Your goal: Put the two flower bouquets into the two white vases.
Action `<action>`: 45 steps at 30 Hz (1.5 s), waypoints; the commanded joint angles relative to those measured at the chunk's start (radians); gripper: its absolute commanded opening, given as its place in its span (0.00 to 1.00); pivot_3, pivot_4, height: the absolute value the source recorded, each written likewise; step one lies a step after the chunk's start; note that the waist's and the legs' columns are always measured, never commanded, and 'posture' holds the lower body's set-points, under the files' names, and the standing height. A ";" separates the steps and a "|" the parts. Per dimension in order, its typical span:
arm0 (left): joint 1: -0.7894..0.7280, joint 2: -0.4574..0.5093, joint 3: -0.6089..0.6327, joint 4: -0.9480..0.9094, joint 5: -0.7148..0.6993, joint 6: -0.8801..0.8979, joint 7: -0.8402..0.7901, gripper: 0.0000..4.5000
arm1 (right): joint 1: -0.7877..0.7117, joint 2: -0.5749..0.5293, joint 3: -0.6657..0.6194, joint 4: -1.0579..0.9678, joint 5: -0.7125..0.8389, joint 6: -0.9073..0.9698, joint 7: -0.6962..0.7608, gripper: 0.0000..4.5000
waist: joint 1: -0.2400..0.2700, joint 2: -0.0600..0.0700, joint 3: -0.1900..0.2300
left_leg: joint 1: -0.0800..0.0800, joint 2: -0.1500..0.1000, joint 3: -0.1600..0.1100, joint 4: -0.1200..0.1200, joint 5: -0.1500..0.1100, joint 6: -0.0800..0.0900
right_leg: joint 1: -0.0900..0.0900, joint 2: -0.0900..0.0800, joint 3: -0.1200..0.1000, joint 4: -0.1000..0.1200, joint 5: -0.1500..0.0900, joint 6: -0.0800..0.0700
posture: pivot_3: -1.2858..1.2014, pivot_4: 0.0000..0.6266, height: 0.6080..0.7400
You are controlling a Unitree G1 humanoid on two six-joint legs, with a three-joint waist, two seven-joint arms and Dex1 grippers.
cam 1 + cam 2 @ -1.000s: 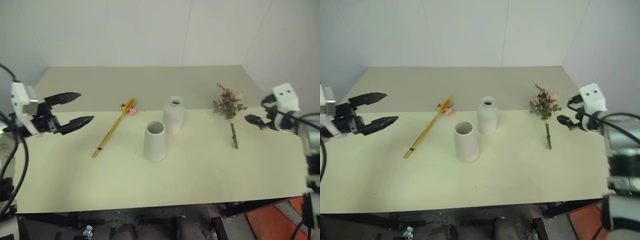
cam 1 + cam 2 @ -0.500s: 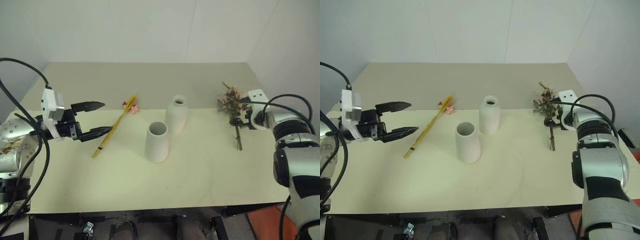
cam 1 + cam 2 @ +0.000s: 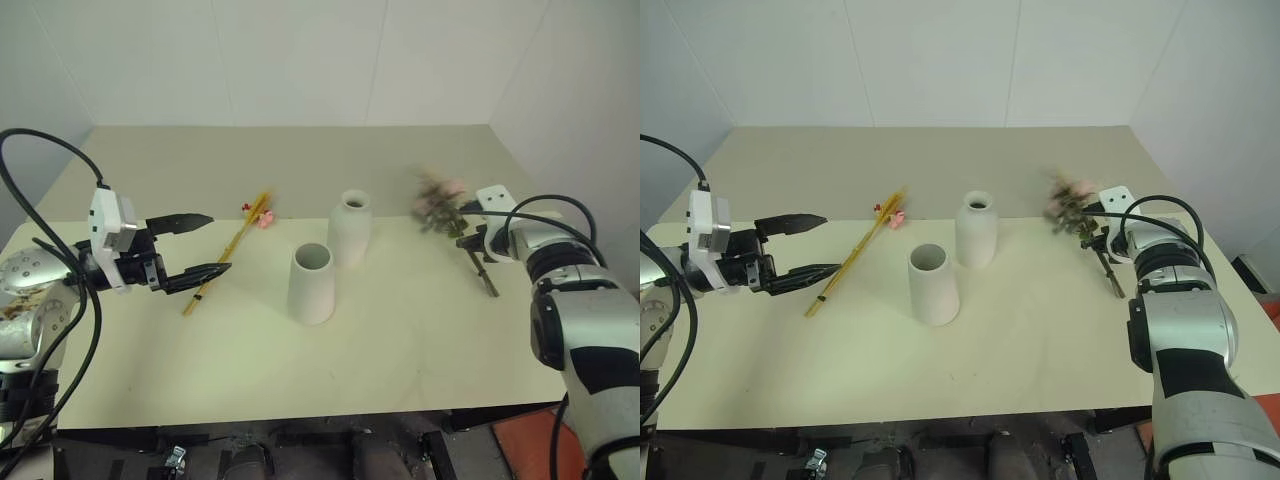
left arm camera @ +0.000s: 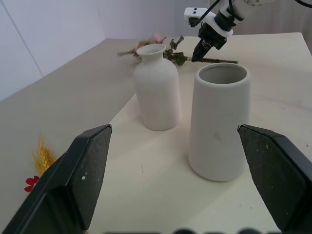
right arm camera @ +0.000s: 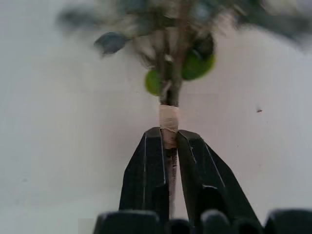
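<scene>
My right gripper [image 5: 169, 146] has its jaws clamped on the taped stem of the bushy pink-and-cream bouquet [image 3: 440, 205]; a second ago those jaws stood apart, off to the right of the bunch. My left gripper [image 3: 208, 243] keeps its jaws wide apart, as before, and holds nothing.

The bouquet's flower head now lies further left than it did half a second ago, smeared with motion, while its stem [image 3: 481, 268] slants down to the right past the gripper, over the right side of the cream table [image 3: 380, 350]. Earlier the bunch lay flat with its stem running almost straight toward me.

My left gripper has come in from the table's left edge since a second ago. Its lower finger [image 3: 205, 272] now hovers well above the table, above the nearer half of the slim yellow-orange stalk [image 3: 228, 253]; they do not touch. The stalk lies where it lay before, slanting across the table's left half, its pink and red blossoms [image 3: 258, 217] at the far end.

The two white vases stand upright mid-table, unmoved: the wide-mouthed tapered vase [image 3: 311, 283] nearer me, the narrow-necked bottle vase [image 3: 349, 229] just behind it to the right. Both are empty.
</scene>
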 commanded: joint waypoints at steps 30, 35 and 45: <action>-0.057 0.047 0.029 0.013 -0.012 0.035 -0.014 1.00 | 0.240 0.429 -0.369 -0.878 0.665 -0.557 0.107 0.04 | 0.006 0.001 0.000 | 0.000 0.001 -0.006 0.000 0.002 -0.002 | 0.001 0.004 -0.002 0.002 0.001 -0.001 | 0.52 0.24 1.00; -0.024 0.056 0.058 -0.005 -0.020 0.043 -0.005 1.00 | 0.238 0.438 -0.354 -0.831 0.662 -0.564 0.126 0.04 | 0.009 0.001 0.000 | 0.000 0.001 -0.006 0.000 0.002 -0.002 | 0.001 0.004 -0.002 0.002 0.001 -0.001 | 0.52 0.24 1.00; 0.016 0.058 0.089 -0.036 -0.026 0.055 0.015 1.00 | 0.235 0.456 -0.336 -0.695 0.642 -0.609 0.171 0.04 | 0.006 0.001 0.000 | 0.000 0.001 -0.007 0.000 0.002 -0.002 | 0.001 0.004 -0.002 0.002 0.001 -0.001 | 0.52 0.24 1.00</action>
